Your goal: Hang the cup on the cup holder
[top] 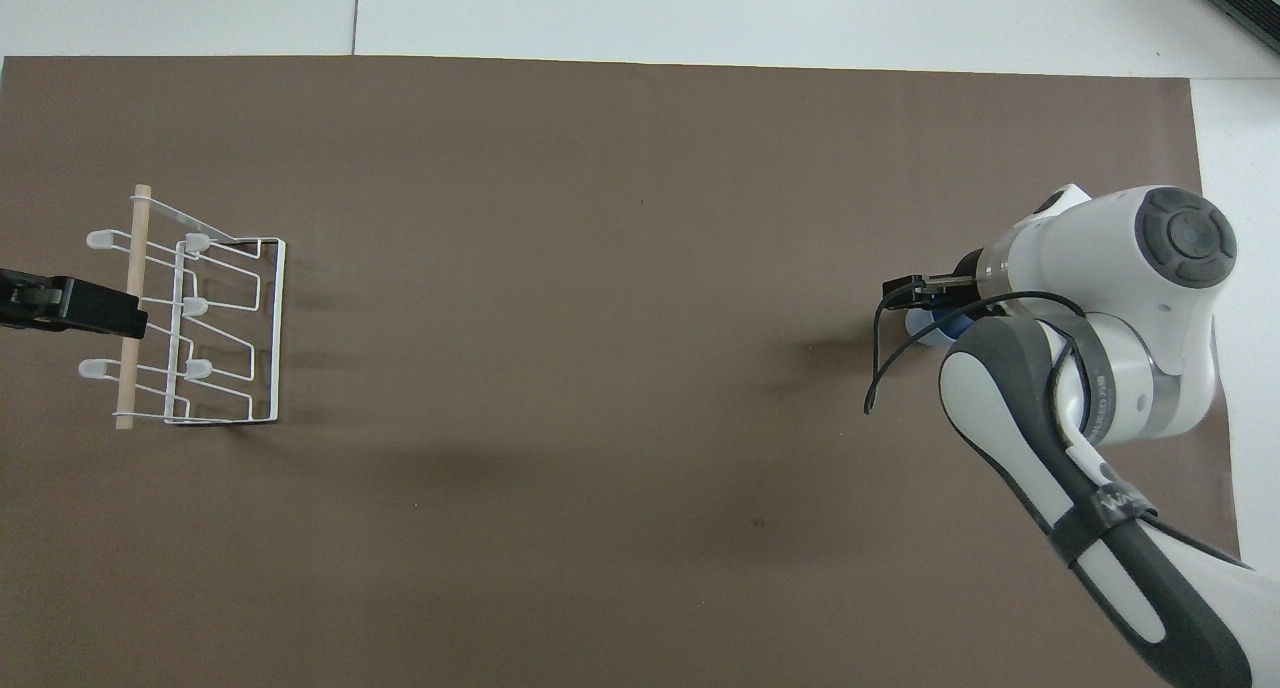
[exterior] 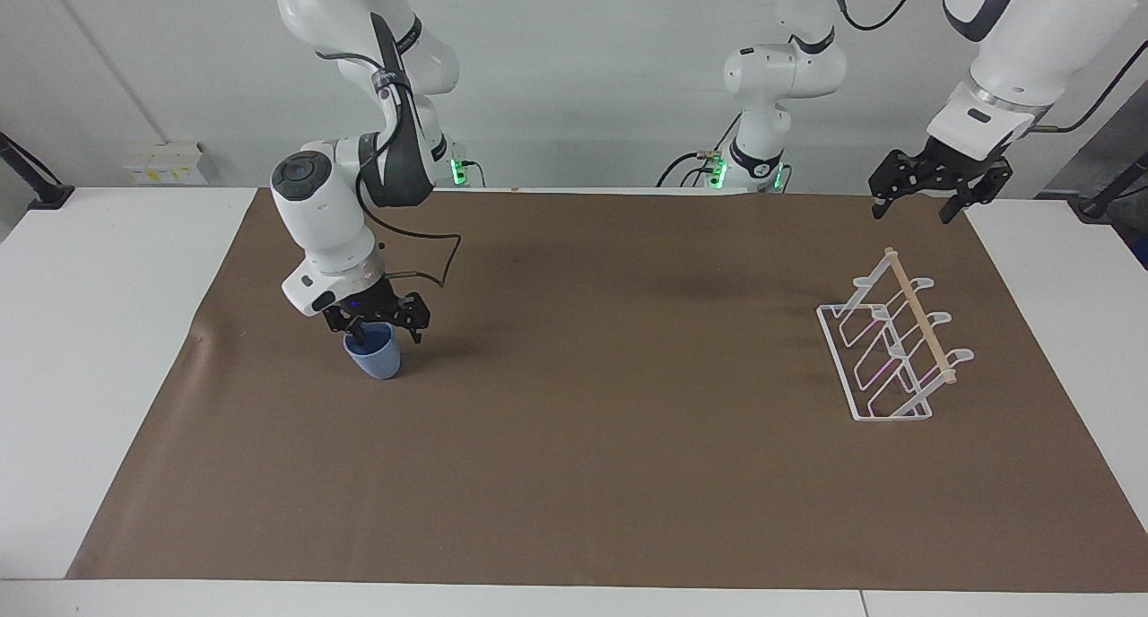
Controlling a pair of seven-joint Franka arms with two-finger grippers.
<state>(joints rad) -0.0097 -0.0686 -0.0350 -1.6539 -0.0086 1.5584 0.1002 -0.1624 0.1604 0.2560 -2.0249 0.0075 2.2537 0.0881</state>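
Pincer at upright cup rim

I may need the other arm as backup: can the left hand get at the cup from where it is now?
Probably not: the left hand hangs near the cup holder, and the cup stands at the right arm's end with the right hand at its rim.

One cup under my right gripper. One cup holder, one wooden rod on top. One brown mat. My grippers: two, left gripper included.
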